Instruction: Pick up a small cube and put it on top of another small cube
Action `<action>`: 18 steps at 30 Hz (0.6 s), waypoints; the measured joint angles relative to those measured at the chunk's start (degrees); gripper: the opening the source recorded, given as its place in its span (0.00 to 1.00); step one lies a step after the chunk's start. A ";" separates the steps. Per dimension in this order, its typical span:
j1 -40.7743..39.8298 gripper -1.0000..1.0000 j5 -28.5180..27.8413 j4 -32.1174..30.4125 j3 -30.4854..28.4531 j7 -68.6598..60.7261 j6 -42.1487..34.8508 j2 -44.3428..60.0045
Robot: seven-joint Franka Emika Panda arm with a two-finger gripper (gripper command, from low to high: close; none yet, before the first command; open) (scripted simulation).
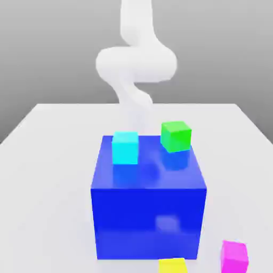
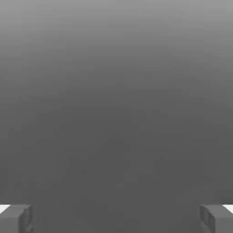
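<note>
Grey backdrop behind a flat white table (image 1: 48, 160). I have the white arm (image 1: 136, 61) curled up high behind the big glossy blue cube (image 1: 148, 208), which sits mid-table and blocks a lot of my sightline. On its top face: a small cyan cube (image 1: 125, 147) toward the exterior view's left, a small green cube (image 1: 176, 136) at the far corner toward the exterior view's right. Both look parked up there as possible stack bases, my guess.

My target, the small plain magenta cube (image 1: 234, 256), rests on the table near the front, at the exterior view's right of the blue cube, apart from it. A small yellow cube (image 1: 172, 265) sits just in front of the blue cube, cut by the frame edge, near the magenta one but not touching.

The magenta cube is a cube, so no long axis; it sits flat, upright, turned slightly so a vertical edge faces the camera.

In the hand view the gripper (image 2: 116, 218) has its two grey fingertips (image 2: 16, 218) spread wide, released, nothing between them, just grey background. So nothing has been grabbed yet; I judge the reach down to the magenta cube comes first.
</note>
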 joint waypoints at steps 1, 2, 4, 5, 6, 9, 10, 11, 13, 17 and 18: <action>1.43 0.50 0.11 -0.05 -0.53 -1.94 0.71 2.25; 2.62 0.50 0.40 -0.10 -0.90 -3.95 1.40 4.42; 4.86 0.50 1.04 -0.20 -1.55 -7.94 2.72 8.64; 5.91 0.50 1.36 -0.25 -1.83 -9.88 3.41 10.73; 6.94 0.50 1.72 -0.29 -2.08 -11.89 4.05 12.82; 9.72 0.50 2.87 -0.43 -2.53 -17.91 5.98 19.07; 10.55 0.50 3.26 -0.47 -2.59 -19.92 6.63 21.16; 11.34 0.50 3.64 -0.51 -2.58 -21.92 7.27 23.24; 12.83 0.50 4.24 -0.60 -2.50 -25.82 8.57 27.41; 15.41 0.50 5.11 -0.80 -1.51 -33.32 11.21 35.70; 16.02 0.50 5.16 -0.85 -1.20 -35.10 11.86 37.77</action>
